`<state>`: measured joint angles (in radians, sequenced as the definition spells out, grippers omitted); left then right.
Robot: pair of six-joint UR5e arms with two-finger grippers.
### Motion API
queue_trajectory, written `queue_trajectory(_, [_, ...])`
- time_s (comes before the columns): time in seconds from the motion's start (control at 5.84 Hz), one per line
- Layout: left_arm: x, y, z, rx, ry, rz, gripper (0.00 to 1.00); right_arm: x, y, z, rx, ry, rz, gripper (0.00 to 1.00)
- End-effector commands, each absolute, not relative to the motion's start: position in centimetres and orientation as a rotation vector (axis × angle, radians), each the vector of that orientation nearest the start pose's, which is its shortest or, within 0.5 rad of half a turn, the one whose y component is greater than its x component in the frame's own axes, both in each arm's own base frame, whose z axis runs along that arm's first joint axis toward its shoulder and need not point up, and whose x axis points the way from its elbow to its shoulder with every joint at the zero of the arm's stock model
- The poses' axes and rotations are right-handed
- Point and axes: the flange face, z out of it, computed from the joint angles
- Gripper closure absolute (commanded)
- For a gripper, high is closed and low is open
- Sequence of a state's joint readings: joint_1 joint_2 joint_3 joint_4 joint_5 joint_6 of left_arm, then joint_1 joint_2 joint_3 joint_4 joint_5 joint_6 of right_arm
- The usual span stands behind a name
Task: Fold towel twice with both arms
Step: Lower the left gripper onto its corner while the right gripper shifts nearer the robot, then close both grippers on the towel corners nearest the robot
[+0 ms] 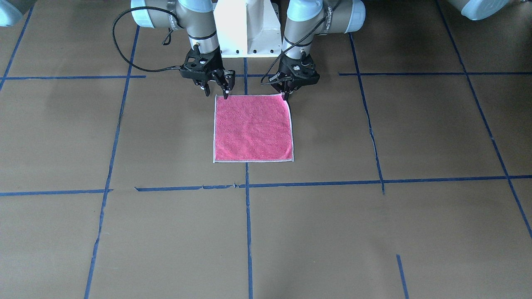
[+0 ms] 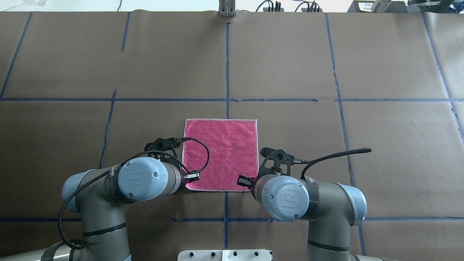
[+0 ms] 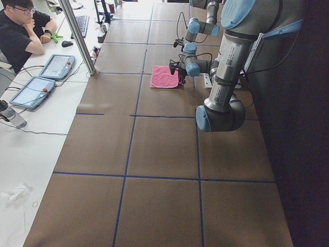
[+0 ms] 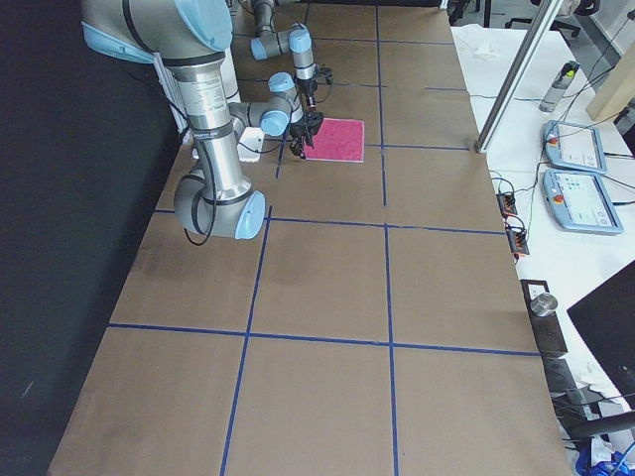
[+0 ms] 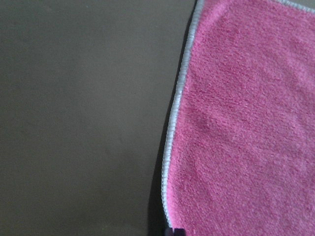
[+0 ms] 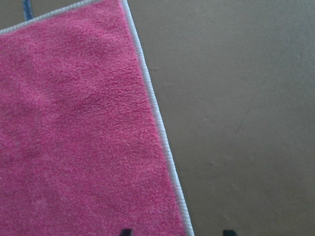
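- Left gripper [image 1: 286, 96] points straight down, fingers drawn close together.
- Right gripper [image 1: 216, 94] points straight down, fingers spread apart.
- Both wrists sit low.

A UR logo stands on the left arm's blue joint cap [image 2: 145, 178] and on the right arm's blue joint cap [image 2: 286, 197]; white lettering on the arms is too small to read.

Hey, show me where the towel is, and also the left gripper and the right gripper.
towel [image 1: 253, 128]: exterior front-facing view, middle of its pink face.
left gripper [image 1: 286, 96]: exterior front-facing view, fingertips by the towel's corner.
right gripper [image 1: 216, 94]: exterior front-facing view, midway between its spread fingertips.
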<state>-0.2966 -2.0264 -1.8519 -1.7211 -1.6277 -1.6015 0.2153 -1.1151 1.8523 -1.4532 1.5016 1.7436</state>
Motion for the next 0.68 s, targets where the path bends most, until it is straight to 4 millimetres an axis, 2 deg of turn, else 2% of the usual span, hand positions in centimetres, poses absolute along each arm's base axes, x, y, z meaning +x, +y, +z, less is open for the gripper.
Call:
queue_trajectory(0.0, [55.27, -30.30, 26.57, 0.066, 0.890, -0.281, 0.97, -57.60, -26.44, 27.36, 0.078, -0.853, 0.394, 0.38])
queue_trajectory(0.51, [55.31, -30.32, 26.63, 0.066, 0.889, -0.281, 0.97, -57.94, -25.67, 27.54, 0.083, -0.850, 0.385, 0.39])
